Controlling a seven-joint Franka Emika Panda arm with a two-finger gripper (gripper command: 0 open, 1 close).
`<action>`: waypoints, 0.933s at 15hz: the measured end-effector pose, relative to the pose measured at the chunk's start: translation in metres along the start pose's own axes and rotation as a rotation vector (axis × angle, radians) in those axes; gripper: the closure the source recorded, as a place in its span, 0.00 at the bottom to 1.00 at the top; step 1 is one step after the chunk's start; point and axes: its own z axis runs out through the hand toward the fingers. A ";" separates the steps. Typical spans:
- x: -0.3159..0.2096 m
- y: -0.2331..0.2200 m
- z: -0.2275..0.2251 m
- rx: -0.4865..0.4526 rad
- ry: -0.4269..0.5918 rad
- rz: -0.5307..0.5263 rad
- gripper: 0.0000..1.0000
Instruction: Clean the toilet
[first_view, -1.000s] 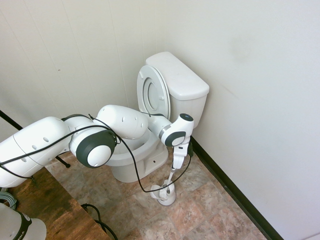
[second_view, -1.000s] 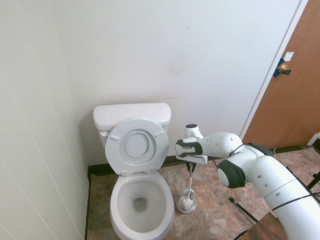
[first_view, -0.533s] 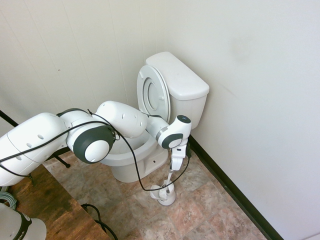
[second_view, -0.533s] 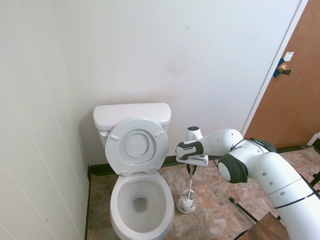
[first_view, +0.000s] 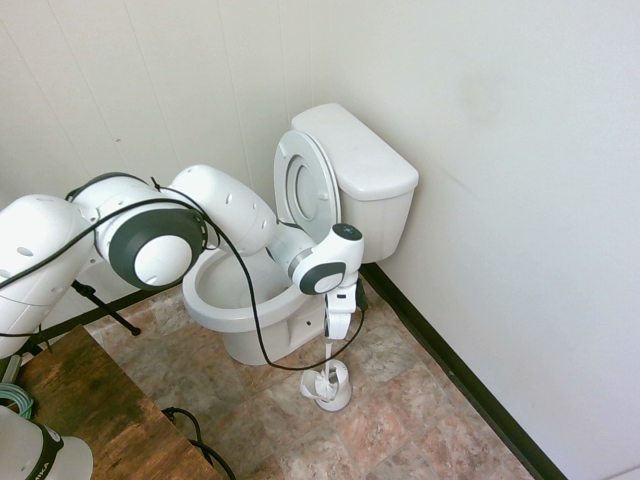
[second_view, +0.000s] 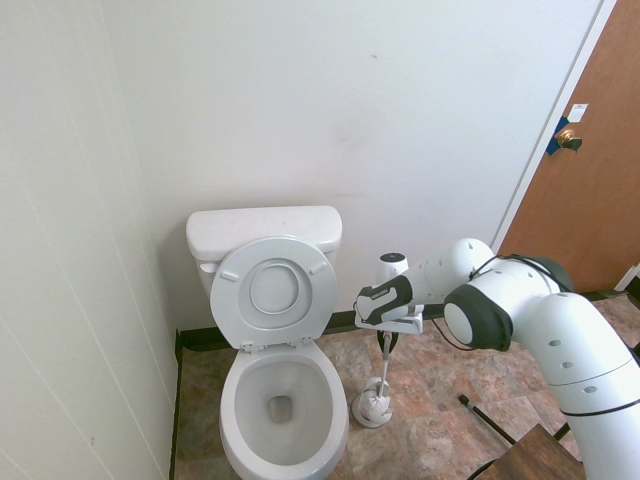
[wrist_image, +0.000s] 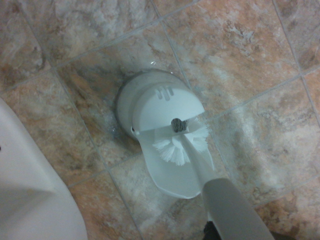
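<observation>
the toilet (first_view: 300, 240) stands in the corner of the room, its tank (second_view: 263, 231) against the far wall and its left side close to the panelled side wall. seat and cover are both raised and lean back against the tank, so the oval bowl (second_view: 282, 400) lies open; a little water shows at its bottom. in the wrist view only a pale curve of the bowl's outer wall (wrist_image: 30, 190) comes in at one edge.

just to the right of the bowl, on the floor (second_view: 430, 420) of mottled brown tiles, sits the small white brush holder (second_view: 372, 408), (first_view: 327, 387), (wrist_image: 150, 107). it is near the toilet's base but apart from it. the toilet brush (wrist_image: 179, 145) has its white bristles just above the holder's mouth, the holder's open hinged flap below them in the wrist view, and its grey handle (second_view: 384, 360) running straight up from there.

the end effector (second_view: 387, 338), (first_view: 336, 325) points down over the holder and is closed about the top of the brush handle, gripping it. the white arm (second_view: 540, 330) reaches in from the right in the second exterior view and from the left in the first, passing in front of the bowl.

a black baseboard (first_view: 450, 375) lines the foot of the walls. a brown wooden door (second_view: 590, 170) with a brass knob stands at the far right, and a corner of a dark wooden surface (first_view: 90, 410) shows near the arm's base.
</observation>
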 end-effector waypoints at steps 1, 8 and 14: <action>0.000 0.008 -0.010 -0.001 0.000 -0.016 1.00; -0.012 0.070 -0.094 0.046 0.046 -0.084 1.00; -0.019 0.102 -0.196 0.115 0.076 -0.121 1.00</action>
